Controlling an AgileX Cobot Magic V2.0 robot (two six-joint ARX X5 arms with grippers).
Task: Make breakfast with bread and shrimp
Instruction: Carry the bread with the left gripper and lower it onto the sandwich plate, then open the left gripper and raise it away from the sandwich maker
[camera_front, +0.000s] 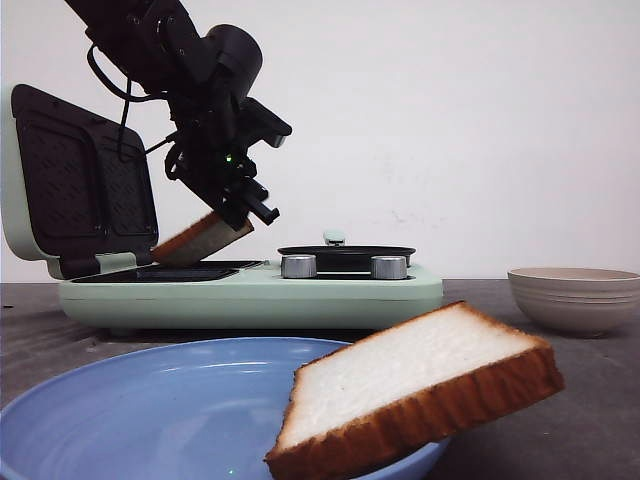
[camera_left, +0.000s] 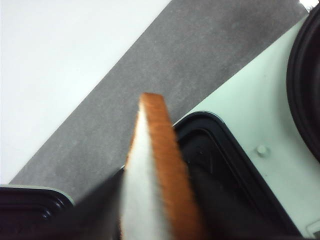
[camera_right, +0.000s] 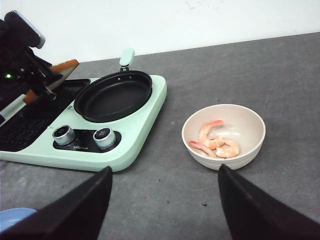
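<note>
My left gripper (camera_front: 232, 215) is shut on a slice of bread (camera_front: 198, 240), holding it tilted just above the black grill plate (camera_front: 170, 271) of the mint-green breakfast maker (camera_front: 250, 295). In the left wrist view that bread (camera_left: 160, 170) stands edge-on between the dark fingers, over the plate. A second bread slice (camera_front: 415, 385) leans on the rim of the blue plate (camera_front: 150, 405) at the front. Shrimp (camera_right: 217, 142) lie in the beige bowl (camera_right: 223, 135). My right gripper (camera_right: 164, 175) stands open over bare table, near that bowl.
The maker's lid (camera_front: 75, 185) stands open at the left. A round black pan (camera_right: 113, 95) and two knobs (camera_right: 82, 136) sit on its right half. The beige bowl (camera_front: 575, 298) stands at the right. The grey table meets a white wall behind.
</note>
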